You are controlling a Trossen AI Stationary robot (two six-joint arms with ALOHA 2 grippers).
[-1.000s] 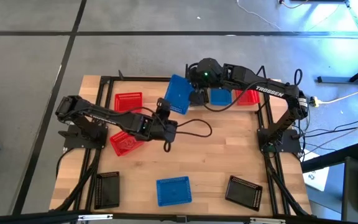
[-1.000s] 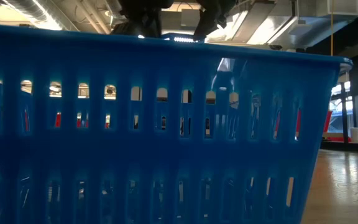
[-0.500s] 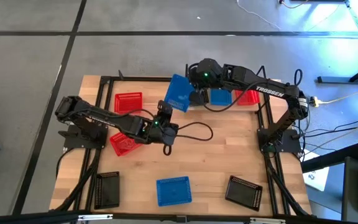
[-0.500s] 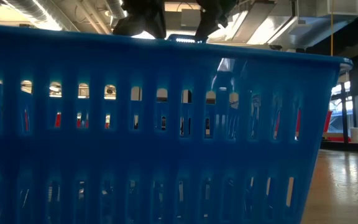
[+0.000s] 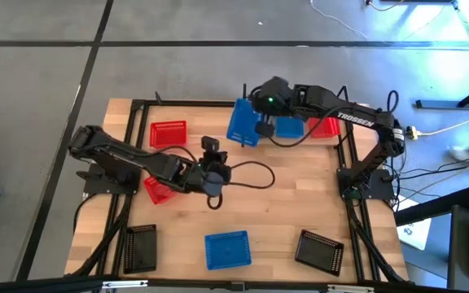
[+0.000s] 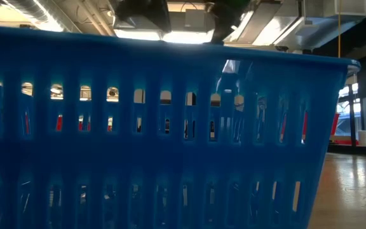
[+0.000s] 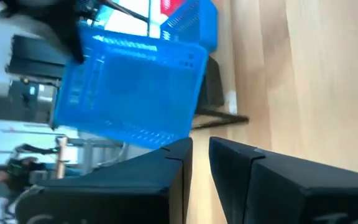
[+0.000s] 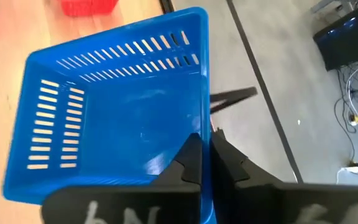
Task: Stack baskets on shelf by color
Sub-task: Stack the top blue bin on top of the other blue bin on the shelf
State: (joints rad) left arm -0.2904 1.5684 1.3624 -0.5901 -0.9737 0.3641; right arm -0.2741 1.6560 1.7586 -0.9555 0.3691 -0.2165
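Observation:
My right gripper (image 5: 260, 126) is shut on a blue basket (image 5: 243, 124) held tilted in the air at the far side, by the shelf's black frame (image 5: 194, 102). The basket also shows in the right wrist view (image 8: 110, 112) and the left wrist view (image 7: 135, 87). On the shelf rest a red basket (image 5: 168, 133) at the left, a blue one (image 5: 288, 127) and a red one (image 5: 324, 126) at the right. My left gripper (image 5: 210, 148) is slightly open and empty at mid-table, pointing toward the held basket. A red basket (image 5: 158, 190) lies on the table beside the left arm. My right gripper holds the blue basket by one side wall near its rim (image 8: 206, 134), one finger (image 8: 190, 158) inside the basket and one outside. The basket is lifted clear and tilted, its open side toward the gripper.
At the near edge lie a black basket (image 5: 141, 248), a blue basket (image 5: 227, 249) that fills the low view (image 6: 170, 140), and another black basket (image 5: 320, 248). A cable loops on the wood (image 5: 255, 172) by the left gripper.
My right gripper has carried the blue basket a little toward the table's right edge, toward the blue basket on the shelf, and has tipped it steeper. My left gripper has drawn back from the held basket toward the near edge.

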